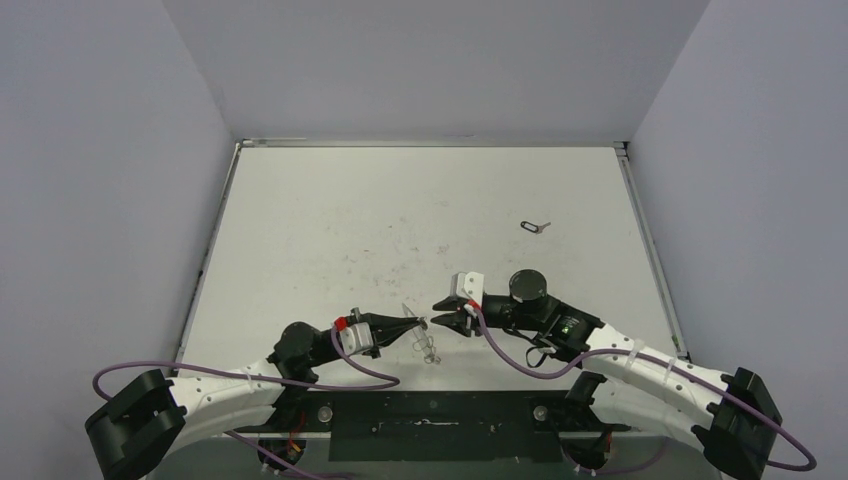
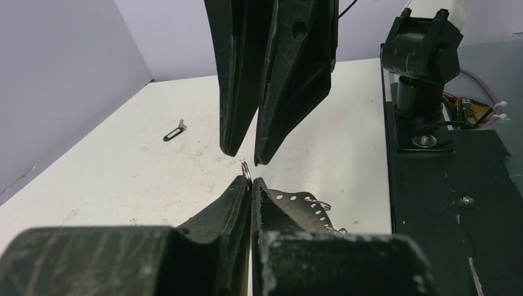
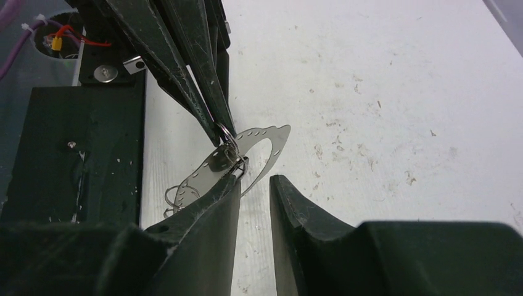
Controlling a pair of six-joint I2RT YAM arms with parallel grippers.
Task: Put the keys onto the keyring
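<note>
One thin silvery keyring point(image 3: 265, 131), sm. rings, pinched in left gripper point(image 2: 251, 183); right gripper point(image 3: 256, 180) narrowly ajar, prob. empty.

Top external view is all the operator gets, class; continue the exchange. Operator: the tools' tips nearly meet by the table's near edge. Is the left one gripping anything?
Observer: Yes, the left tool is shut on a small silver ring.
Operator: Is it loose?
Observer: No, it looks linked to the keyring, a perforated silvery oval.
Operator: And the other arm's?
Observer: The right tool is open and empty.
</note>
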